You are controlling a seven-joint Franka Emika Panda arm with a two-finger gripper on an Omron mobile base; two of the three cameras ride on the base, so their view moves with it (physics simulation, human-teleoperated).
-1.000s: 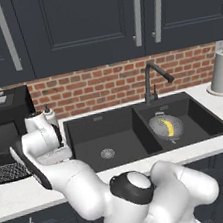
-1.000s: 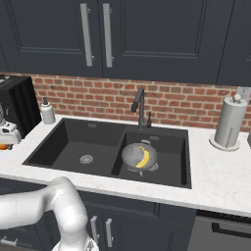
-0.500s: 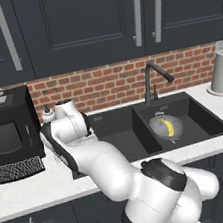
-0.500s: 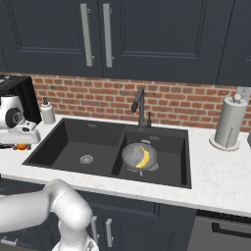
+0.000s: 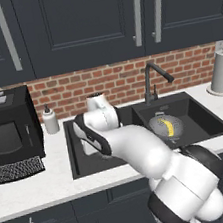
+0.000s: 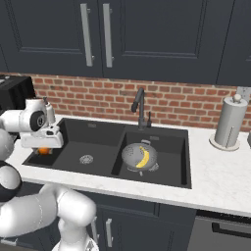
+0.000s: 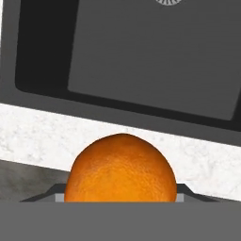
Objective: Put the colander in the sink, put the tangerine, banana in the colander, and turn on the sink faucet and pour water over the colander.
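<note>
While pincer (image 6: 44, 148) grips tangerine (image 7: 121, 168), no writing

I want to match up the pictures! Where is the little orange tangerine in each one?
Left base view: I can't spot it; the white arm stands over the sink's left side.
Right base view: the tangerine peeks out under the gripper, at the far left over the sink's left edge.
Hand view: tangerine at bottom centre, big, between the fingers.
Shared landmark: the black sink.

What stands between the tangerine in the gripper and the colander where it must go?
Nothing visible. The gripper holds the tangerine above the sink's left basin; the colander, with the banana inside, sits open in the right basin.
</note>
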